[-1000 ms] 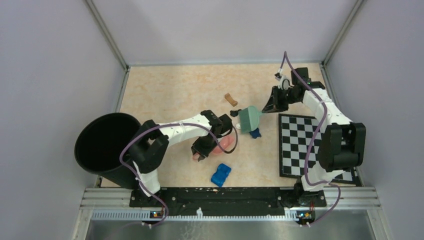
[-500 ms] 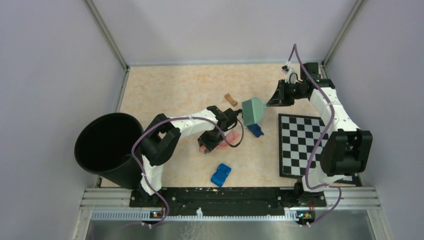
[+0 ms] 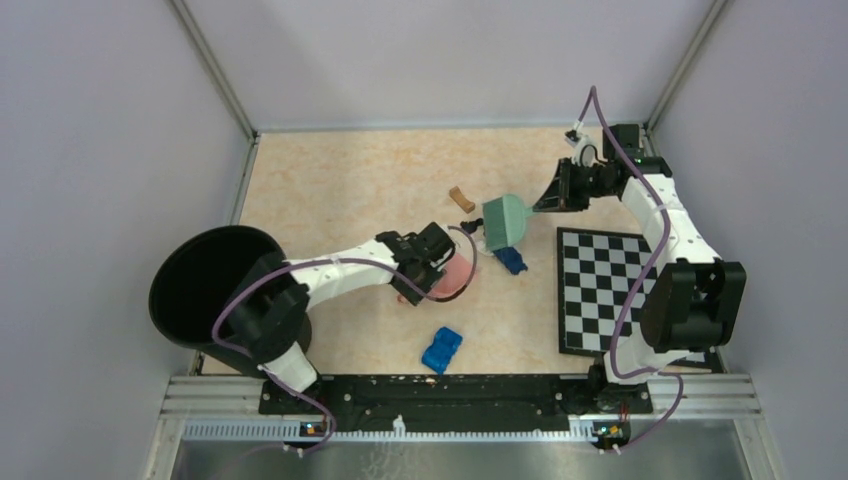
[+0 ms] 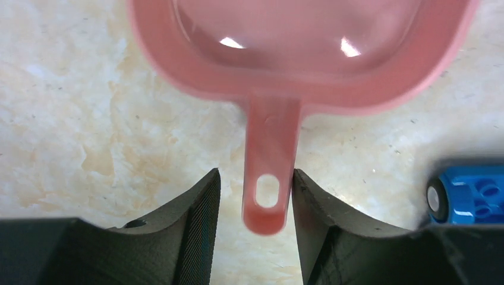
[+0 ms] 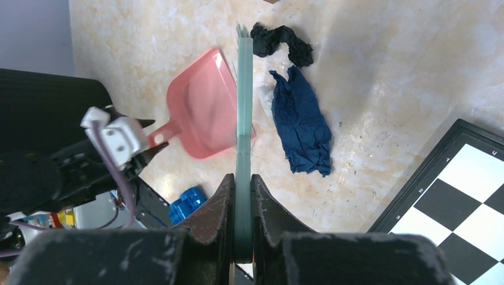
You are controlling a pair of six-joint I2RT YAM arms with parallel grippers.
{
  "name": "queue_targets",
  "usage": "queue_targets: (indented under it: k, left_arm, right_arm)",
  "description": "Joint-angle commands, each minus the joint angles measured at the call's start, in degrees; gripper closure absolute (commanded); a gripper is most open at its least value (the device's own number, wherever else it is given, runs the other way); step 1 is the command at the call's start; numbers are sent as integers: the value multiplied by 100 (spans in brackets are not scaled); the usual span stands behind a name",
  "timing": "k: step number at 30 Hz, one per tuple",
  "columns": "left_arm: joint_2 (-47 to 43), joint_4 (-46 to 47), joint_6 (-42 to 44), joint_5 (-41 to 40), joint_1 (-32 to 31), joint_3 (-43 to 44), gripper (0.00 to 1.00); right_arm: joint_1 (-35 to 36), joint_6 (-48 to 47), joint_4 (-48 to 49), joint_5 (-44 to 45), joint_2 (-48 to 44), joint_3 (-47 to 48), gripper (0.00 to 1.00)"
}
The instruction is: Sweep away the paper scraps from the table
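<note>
The table (image 3: 330, 190) is peach-beige with faint marbling. The dustpan (image 5: 199, 113) is pink, the brush (image 3: 503, 222) pale green. The paper scraps (image 5: 300, 122) are black and dark blue, one perhaps brown. The board (image 3: 590, 290) is chequered black-and-white.

table (image 3: 340, 180): beige, marbled | on it: paper scraps (image 5: 300, 122), pink dustpan (image 3: 456, 273), blue toy (image 3: 441, 349), chequered board (image 3: 600, 290)

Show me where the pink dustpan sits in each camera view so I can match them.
Top external: the pink dustpan lies near the picture's centre.
Left wrist: it fills the top, its handle pointing down into the left hand.
Right wrist: it is left of centre, just left of the green brush.
Shared landmark: the bright blue toy shows in all three views.
</note>
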Motion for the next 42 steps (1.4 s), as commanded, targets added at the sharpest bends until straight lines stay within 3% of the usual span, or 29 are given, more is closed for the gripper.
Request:
queue_targets:
  k: [1, 5, 11, 20, 26, 34, 42]
  left_arm:
    - [-1083, 1273, -129, 65, 17, -713, 47]
    - [-1489, 1779, -10, 125, 17, -1325, 45]
    - [-1283, 1807, -46, 304, 16, -1451, 47]
    - [-1481, 1356, -247, 141, 10, -1252, 72]
    - [-1268, 518, -217, 357, 8, -628, 92]
    - [-579, -1099, -237, 770, 8, 711, 100]
    - [-134, -1663, -21, 806, 8, 1371, 100]
  right_arm:
    - [-65, 111, 177, -205, -281, 79, 100]
    - [-66, 117, 147, -173, -269, 133, 100]
    - [-65, -35, 38, 278, -342, 348, 100]
    - [-64, -637, -174, 1736, -680, 567, 100]
    - [-66, -1237, -232, 2430, -566, 714, 100]
    - [577, -1722, -333, 3664, -21, 928, 100]
    - [1101, -1680, -373, 3585, 409, 854, 100]
